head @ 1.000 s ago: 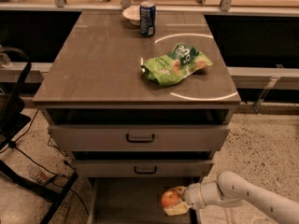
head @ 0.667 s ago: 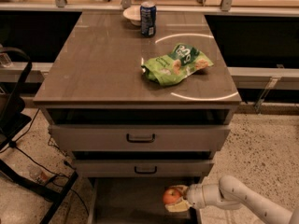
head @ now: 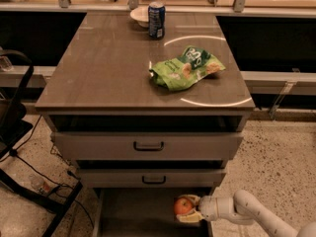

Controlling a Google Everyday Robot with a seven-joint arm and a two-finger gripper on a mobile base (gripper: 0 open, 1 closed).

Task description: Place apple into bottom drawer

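Note:
The apple (head: 183,206) is small, round and red-orange, and it sits between the fingers of my gripper (head: 189,207) at the bottom of the camera view. The gripper is shut on the apple and holds it over the right part of the open bottom drawer (head: 133,214), just below the front of the middle drawer (head: 153,177). My white arm (head: 247,212) reaches in from the lower right.
The cabinet top (head: 98,68) carries a green snack bag (head: 186,68), a blue can (head: 156,19) and a white bowl (head: 139,15). The top drawer (head: 148,145) stands slightly open. A black chair base and cables (head: 29,177) lie on the floor at left.
My gripper has moved a little down with the apple, further over the bottom drawer.

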